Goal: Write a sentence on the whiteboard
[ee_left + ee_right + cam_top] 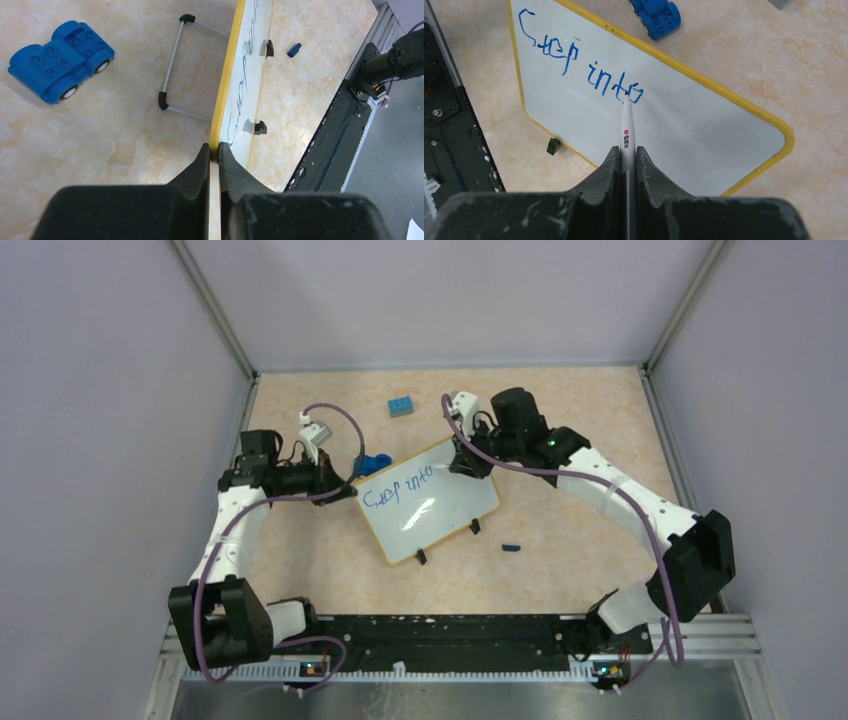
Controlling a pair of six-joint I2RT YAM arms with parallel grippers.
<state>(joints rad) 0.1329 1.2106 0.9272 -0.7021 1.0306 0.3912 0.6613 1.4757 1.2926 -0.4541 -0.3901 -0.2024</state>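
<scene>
The whiteboard point(430, 515), white with a yellow rim, lies tilted at the table's middle. Blue handwriting point(579, 70) on it reads "Step into", the sentence running along its upper edge point(398, 487). My left gripper point(213, 150) is shut on the whiteboard's yellow rim point(225, 85) at its left corner point(352, 485). My right gripper point(626, 152) is shut on a white marker point(626, 127), whose tip touches the board at the last letter "o". In the top view the right gripper point(462, 462) sits over the board's far corner.
A blue toy car point(60, 60) point(655, 15) rests on the table behind the board. A blue brick point(401, 406) lies farther back. The marker's blue cap point(511, 547) lies right of the board. A wire stand point(172, 75) and two black clip feet point(260, 127) show beside the board.
</scene>
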